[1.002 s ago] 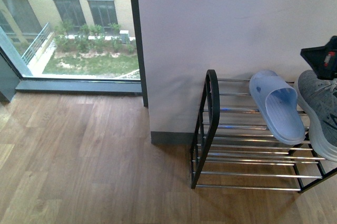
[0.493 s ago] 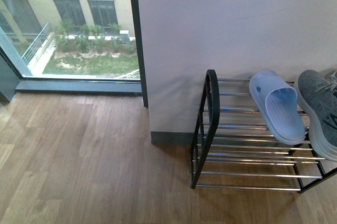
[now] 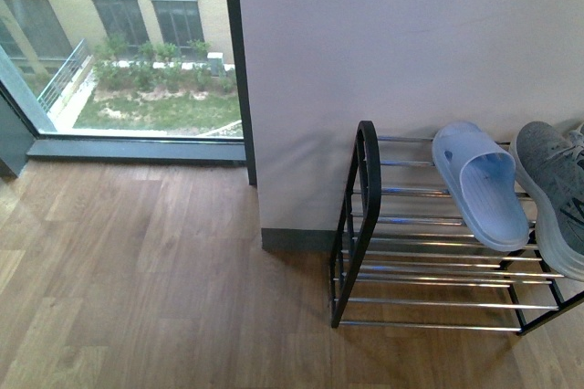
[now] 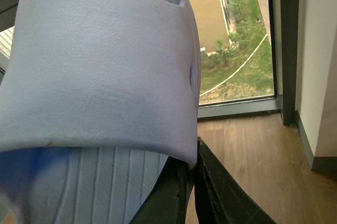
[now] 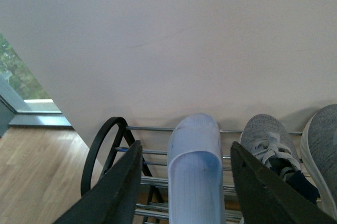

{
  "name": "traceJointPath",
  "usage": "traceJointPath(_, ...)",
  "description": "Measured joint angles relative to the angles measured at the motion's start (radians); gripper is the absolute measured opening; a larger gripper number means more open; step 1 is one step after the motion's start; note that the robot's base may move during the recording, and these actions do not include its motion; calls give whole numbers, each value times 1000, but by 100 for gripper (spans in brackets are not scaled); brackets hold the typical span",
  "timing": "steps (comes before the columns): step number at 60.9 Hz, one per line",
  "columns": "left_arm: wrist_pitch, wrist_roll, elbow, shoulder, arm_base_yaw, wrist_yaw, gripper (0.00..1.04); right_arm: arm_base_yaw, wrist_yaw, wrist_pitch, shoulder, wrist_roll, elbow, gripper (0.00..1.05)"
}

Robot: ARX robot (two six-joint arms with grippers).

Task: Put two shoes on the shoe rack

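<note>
Standing against the white wall (image 3: pixel 401 42), the shoe rack (image 3: pixel 365 215) carries a pale blue slide sandal (image 3: pixel 479 188) on its top tier of chrome rods, lying along the rods' cross direction with one end near the wall. Just beside it, toward the rack's right part, a grey sneaker (image 3: pixel 552 193) with a thick white sole rests on the same tier, cut off by the picture's edge. Neither arm shows in the front view.

From the right wrist, the right tool (image 5: pixel 184 192) is partly open, its two dark fingers (image 5: pixel 113 192) apart with nothing between them, hanging in front of the rack. Between them the sandal on the rack appears, and beside it the laced grey sneaker and part of a second grey sneaker (image 5: pixel 321 145) at the edge.

From the left wrist, a second pale blue sandal (image 4: pixel 100 77) fills most of the view, its broad strap close to the camera. The left tool (image 4: pixel 192 192) is pinching this sandal's edge, its dark fingers pressed on it. Behind are the wooden floor (image 4: pixel 253 150) and a window (image 4: pixel 231 34).
</note>
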Motion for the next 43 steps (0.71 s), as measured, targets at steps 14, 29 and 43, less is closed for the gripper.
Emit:
traceJointPath(14,0,0,0,0,0,0,2,34,87,-6,-49,-12,-62,2)
traceJointPath(29,0,0,2,0,2,-11,2,314,314,-256,-793,-49,-397,2)
traceJointPath(43,0,0,2,0,0,2,2,405,422,-508,-1081,-50,-398,2)
